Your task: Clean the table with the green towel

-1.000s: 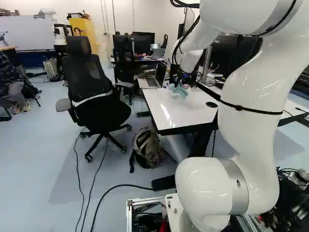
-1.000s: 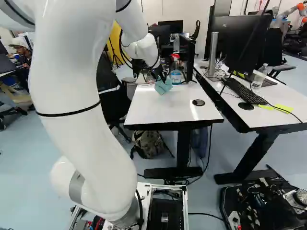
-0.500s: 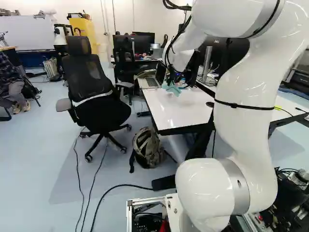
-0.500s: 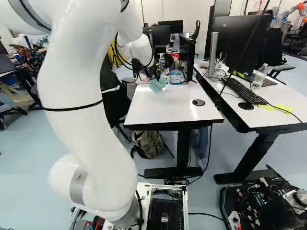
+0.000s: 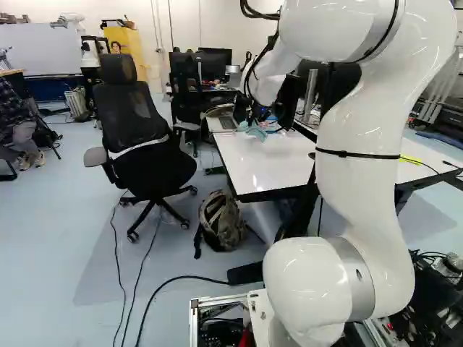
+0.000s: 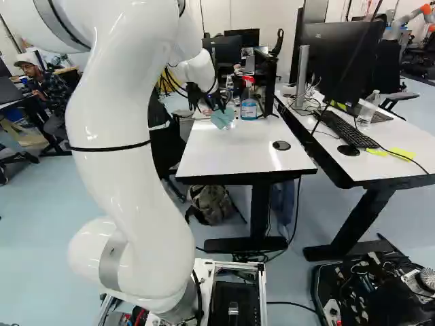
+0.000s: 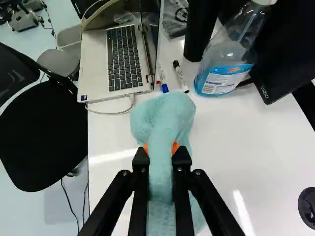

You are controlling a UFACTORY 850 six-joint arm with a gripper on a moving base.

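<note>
The jaws stand a little apart, closed on a bunched fold of the green towel [image 7: 160, 172], with an orange pad on either side of it; the gripper [image 7: 161, 147] has a firm hold, by the look of it. The cloth bulges ahead of the fingertips and droops beneath them over the white table [image 7: 256, 152], at its far end from the base. Whether it presses on the surface is hard to tell.

So the towel is in hand and in place; no wiped track shows, so I judge most of the wiping is still to do.

Just ahead of the cloth lie a blue marker [image 7: 163, 81] and a black marker [image 7: 180, 76], with the laptop [image 7: 94, 64] and its white cable [image 7: 117, 113] beside them and the spray bottle [image 7: 225, 71] opposite. A push forward could knock these. The better room runs back toward the base, past the round cable cover [image 6: 281, 145] to the near edge; the office chair [image 5: 148, 166] stands off one side, another desk [image 6: 326, 145] close by the other.
</note>
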